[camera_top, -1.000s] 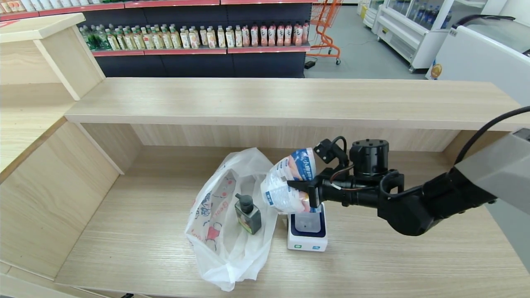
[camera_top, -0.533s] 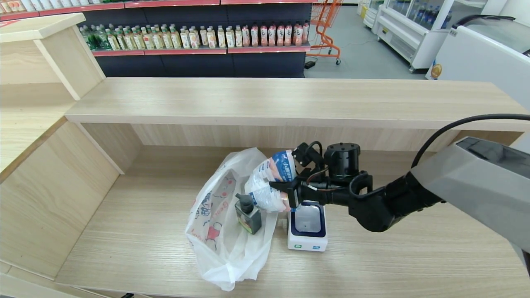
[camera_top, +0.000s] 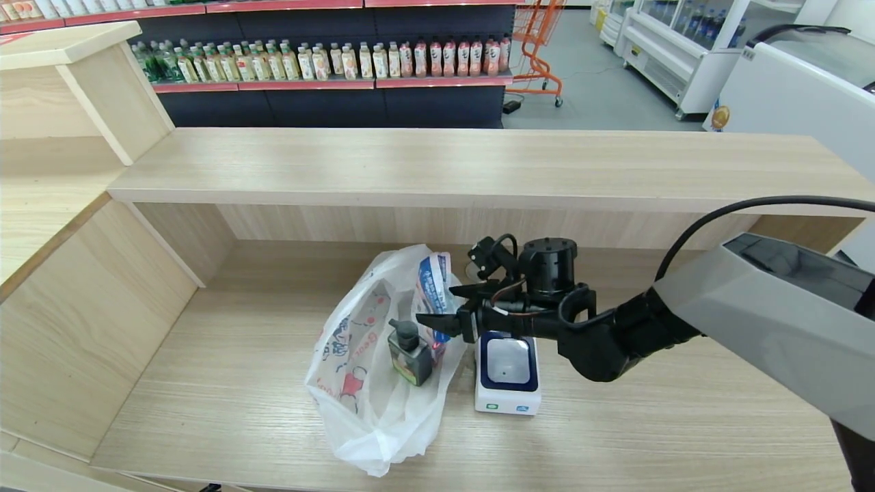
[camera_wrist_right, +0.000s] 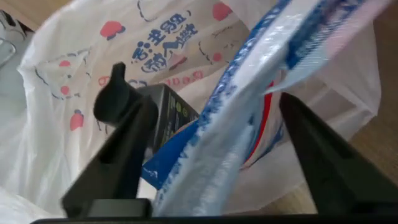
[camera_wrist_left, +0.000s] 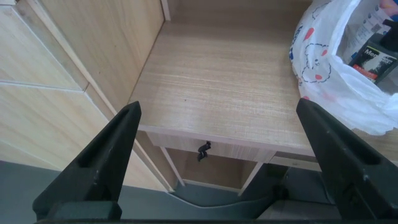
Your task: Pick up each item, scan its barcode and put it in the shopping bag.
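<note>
We see the right gripper [camera_top: 436,303] spread wide over the mouth of the shopping bag [camera_top: 355,383], gripping nothing. In its wrist view the right gripper [camera_wrist_right: 216,99] has its two dark fingers standing apart on either side of a blue-and-white packet [camera_wrist_right: 249,124], with a gap showing between each finger and the wrapper.

In the head view the packet [camera_top: 433,287] stands on edge inside the bag, its upper end rising above the rim, on the side of the bag nearest the barcode scanner [camera_top: 507,372]. Just beside it in the bag stands a dark pump bottle [camera_top: 409,355], upright with its black pump head on top. The wrist view shows the pump bottle [camera_wrist_right: 165,109] against the bag's printed wall [camera_wrist_right: 74,74]. We cannot tell whether packet and bottle touch.

The white scanner with its blue-framed window sits on the wooden counter [camera_top: 649,417], just beside the bag and below the right arm's wrist.

The left gripper [camera_wrist_left: 219,109] is also spread wide and holds nothing. It hangs above the counter's near edge, well apart from the bag [camera_wrist_left: 323,56].

Beyond the counter's raised ledge, store shelves [camera_top: 328,61] carry rows of bottles.
</note>
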Controlling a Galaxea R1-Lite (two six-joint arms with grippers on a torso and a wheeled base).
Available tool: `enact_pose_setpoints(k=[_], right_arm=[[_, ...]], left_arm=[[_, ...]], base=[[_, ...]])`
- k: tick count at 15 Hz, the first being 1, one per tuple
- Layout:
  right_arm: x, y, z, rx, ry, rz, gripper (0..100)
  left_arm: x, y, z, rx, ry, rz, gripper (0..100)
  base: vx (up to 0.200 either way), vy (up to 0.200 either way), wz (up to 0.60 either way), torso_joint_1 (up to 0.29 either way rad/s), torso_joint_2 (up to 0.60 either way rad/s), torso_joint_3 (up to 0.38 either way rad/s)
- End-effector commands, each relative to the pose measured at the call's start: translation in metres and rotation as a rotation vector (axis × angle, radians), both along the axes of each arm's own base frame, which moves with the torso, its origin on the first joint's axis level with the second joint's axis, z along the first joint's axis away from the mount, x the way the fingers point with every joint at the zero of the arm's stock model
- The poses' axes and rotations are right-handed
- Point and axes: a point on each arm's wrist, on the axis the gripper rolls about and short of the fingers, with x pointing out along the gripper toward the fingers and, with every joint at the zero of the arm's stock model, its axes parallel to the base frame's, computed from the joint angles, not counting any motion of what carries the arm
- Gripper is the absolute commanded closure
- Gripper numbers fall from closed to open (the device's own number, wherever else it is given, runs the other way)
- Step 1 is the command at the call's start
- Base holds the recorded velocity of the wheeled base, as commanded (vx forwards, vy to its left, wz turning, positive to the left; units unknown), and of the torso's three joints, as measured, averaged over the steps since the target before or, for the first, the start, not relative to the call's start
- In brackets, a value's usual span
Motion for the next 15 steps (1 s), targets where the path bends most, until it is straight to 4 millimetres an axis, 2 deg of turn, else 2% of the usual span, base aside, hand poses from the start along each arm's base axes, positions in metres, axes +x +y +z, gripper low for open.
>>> enact_pose_setpoints(k=[1,4,5,8,9,11,12,13,14,15], right_arm=[[-0.001,0.002,0.026,0.071,-0.007,0.018,0],[-0.013,-0.007,0.061,0.169,0.052,0.004,0],[-0.021,-0.018,0.072,0.189,0.078,-0.012,0],[-0.043,-0.07,0.082,0.176,0.108,-0.1,0],[-0.064,-0.087,0.101,0.197,0.092,-0.11,0],[-0.139,-0.121,0.162,0.297,0.052,-0.055,0],[-0.175,-0.139,0.174,0.307,0.064,-0.053,0],[-0.201,-0.156,0.168,0.287,0.09,-0.083,0],[-0.217,-0.177,0.153,0.247,0.103,-0.162,0],[-0.234,-0.198,0.127,0.163,0.086,-0.256,0]], left_arm=[[0.0,0.0,0.0,0.0,0.0,0.001,0],[0.0,0.0,0.0,0.0,0.0,-0.001,0],[0.0,0.0,0.0,0.0,0.0,-0.001,0],[0.0,0.0,0.0,0.0,0.0,-0.001,0],[0.0,0.0,0.0,0.0,0.0,0.001,0],[0.0,0.0,0.0,0.0,0.0,0.001,0],[0.0,0.0,0.0,0.0,0.0,0.001,0],[0.0,0.0,0.0,0.0,0.0,-0.001,0],[0.0,0.0,0.0,0.0,0.0,0.001,0],[0.0,0.0,0.0,0.0,0.0,0.002,0]], base=[[0.0,0.0,0.0,0.0,0.0,0.0],[0.0,0.0,0.0,0.0,0.0,0.0],[0.0,0.0,0.0,0.0,0.0,0.0],[0.0,0.0,0.0,0.0,0.0,0.0],[0.0,0.0,0.0,0.0,0.0,0.0],[0.0,0.0,0.0,0.0,0.0,0.0],[0.0,0.0,0.0,0.0,0.0,0.0],[0.0,0.0,0.0,0.0,0.0,0.0],[0.0,0.0,0.0,0.0,0.0,0.0],[0.0,0.0,0.0,0.0,0.0,0.0]])
